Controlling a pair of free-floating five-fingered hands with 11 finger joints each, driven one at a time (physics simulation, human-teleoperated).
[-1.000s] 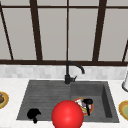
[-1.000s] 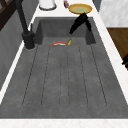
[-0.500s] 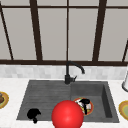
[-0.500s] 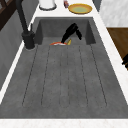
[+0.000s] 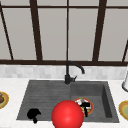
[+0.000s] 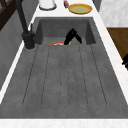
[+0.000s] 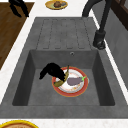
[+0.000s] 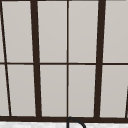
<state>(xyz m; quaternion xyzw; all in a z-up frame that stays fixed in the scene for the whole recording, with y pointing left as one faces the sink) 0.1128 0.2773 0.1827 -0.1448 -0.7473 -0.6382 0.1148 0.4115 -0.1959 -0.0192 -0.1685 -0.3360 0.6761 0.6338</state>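
Behind the dark grey stone sink point(image 7: 30, 62) stood a dark-framed window point(image 8: 67, 62) and a black curved tap point(image 5: 71, 72). Down in the basin lay a round red-rimmed white plate point(image 7: 79, 91) carrying a yellow banana point(image 7: 63, 78) and a purple aubergine point(image 7: 74, 80). My judgement: a grasp was under way, since the right hand point(image 7: 52, 70) curled over the banana; lifting seemed to call for a firmer pinch. The left hand point(image 5: 33, 114) hung curled, holding nothing, by the sink's front-left edge.

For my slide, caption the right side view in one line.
Right hand reaches into the sink basin over a red-rimmed plate holding a banana and eggplant.
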